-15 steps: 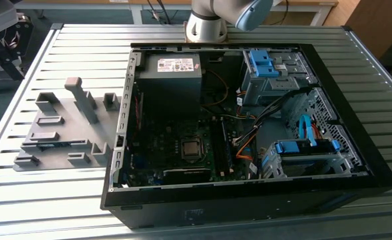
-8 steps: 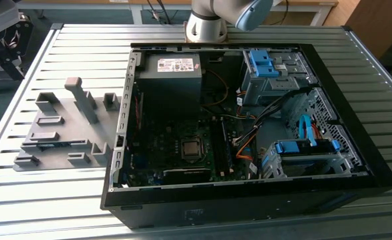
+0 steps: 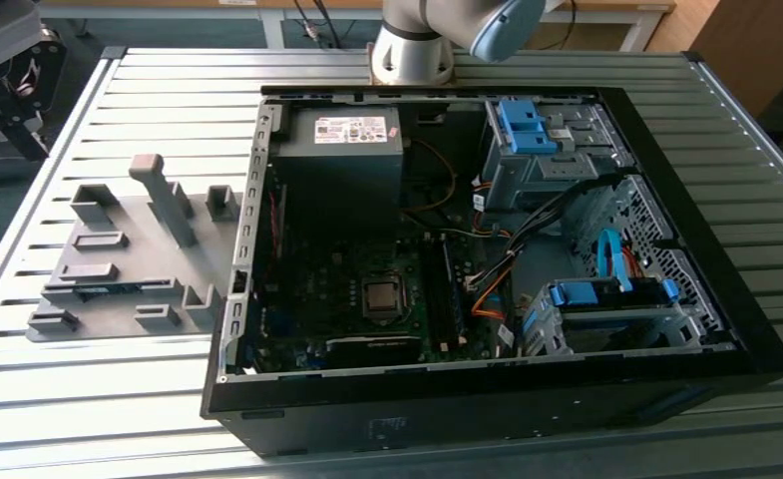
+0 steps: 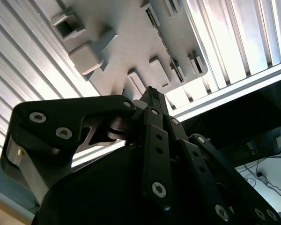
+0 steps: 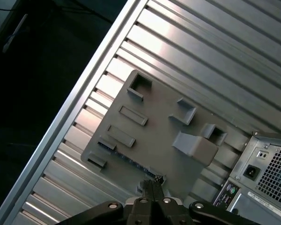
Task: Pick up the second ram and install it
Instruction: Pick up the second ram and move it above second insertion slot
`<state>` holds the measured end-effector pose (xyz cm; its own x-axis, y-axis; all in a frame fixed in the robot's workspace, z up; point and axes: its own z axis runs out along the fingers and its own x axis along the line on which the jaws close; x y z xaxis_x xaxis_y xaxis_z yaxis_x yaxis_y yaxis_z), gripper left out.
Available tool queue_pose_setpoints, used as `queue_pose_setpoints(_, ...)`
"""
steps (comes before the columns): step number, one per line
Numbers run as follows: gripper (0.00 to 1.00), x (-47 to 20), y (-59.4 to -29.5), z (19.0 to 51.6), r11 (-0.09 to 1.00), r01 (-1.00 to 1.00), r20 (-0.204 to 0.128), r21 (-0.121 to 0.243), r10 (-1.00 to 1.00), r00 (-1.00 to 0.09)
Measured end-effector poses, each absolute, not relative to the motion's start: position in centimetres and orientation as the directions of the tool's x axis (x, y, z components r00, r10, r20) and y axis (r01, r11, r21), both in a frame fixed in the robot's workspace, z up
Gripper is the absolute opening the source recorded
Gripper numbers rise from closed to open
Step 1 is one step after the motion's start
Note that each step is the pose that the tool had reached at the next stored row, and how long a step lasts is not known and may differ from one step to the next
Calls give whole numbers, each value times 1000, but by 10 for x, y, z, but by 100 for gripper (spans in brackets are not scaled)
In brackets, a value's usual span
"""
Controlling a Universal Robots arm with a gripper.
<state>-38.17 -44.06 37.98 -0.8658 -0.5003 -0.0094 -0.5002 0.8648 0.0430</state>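
Second ram [image 3: 105, 289]: a thin blue strip that sits in a long slot on the near part of the grey tray [image 3: 125, 254].
Long way: it runs from the exterior view's left to the exterior view's right, and one end points at the computer case [image 3: 498, 399].
Tray: it lies on the ribbed metal table [image 3: 710, 150], just beside the case, on the exterior view's left.
Gripper [image 5: 152, 183]: its two thin fingers are pressed together and hold nothing.
Gripper place: in both wrist views it [image 4: 153, 93] hangs above the tray and touches no part of it.
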Motion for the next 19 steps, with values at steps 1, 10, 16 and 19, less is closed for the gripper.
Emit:
queue_pose_setpoints(1,11,-382,-441,380,863,-504,-9,43,-504,-864)
queue_pose_setpoints(10,11,-382,-441,380,845,-534,-9,43,-534,-846)
queue_pose_setpoints(16,11,-382,-441,380,831,-555,-9,43,-556,-831)
queue_pose_setpoints(19,11,-383,-441,380,824,-565,-9,43,-565,-825)
